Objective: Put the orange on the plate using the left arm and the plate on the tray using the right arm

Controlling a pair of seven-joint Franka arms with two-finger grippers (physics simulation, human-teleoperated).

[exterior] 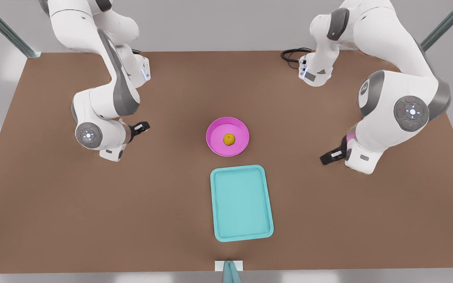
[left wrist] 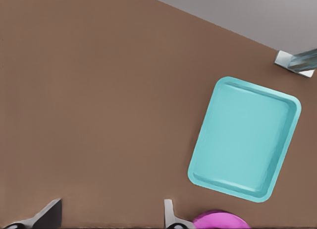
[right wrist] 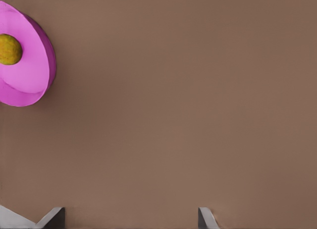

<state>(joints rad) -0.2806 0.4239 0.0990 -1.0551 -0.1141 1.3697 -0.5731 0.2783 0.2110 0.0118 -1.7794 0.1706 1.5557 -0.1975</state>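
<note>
The orange point(exterior: 229, 139) lies in the middle of the magenta plate point(exterior: 214, 137), which rests on the brown table just behind the turquoise tray point(exterior: 241, 203). My left gripper point(exterior: 328, 156) hangs open at the front view's right, well clear of the plate. Its wrist view shows its open gripper point(left wrist: 111, 216), the tray point(left wrist: 245, 140) and a sliver of the plate point(left wrist: 220, 221). Open as well, my right gripper point(exterior: 143, 127) hovers at the front view's left, apart from the plate. From that wrist I see the open gripper point(right wrist: 130, 216), the plate point(right wrist: 32, 75) and the orange point(right wrist: 9, 49).
A black cable loop point(exterior: 291, 55) lies at the base of the arm on the front view's right. Metal frame posts stand at the back corners and at the front edge point(exterior: 229, 272). Bare brown tabletop point(exterior: 73, 204) stretches on both sides of the tray.
</note>
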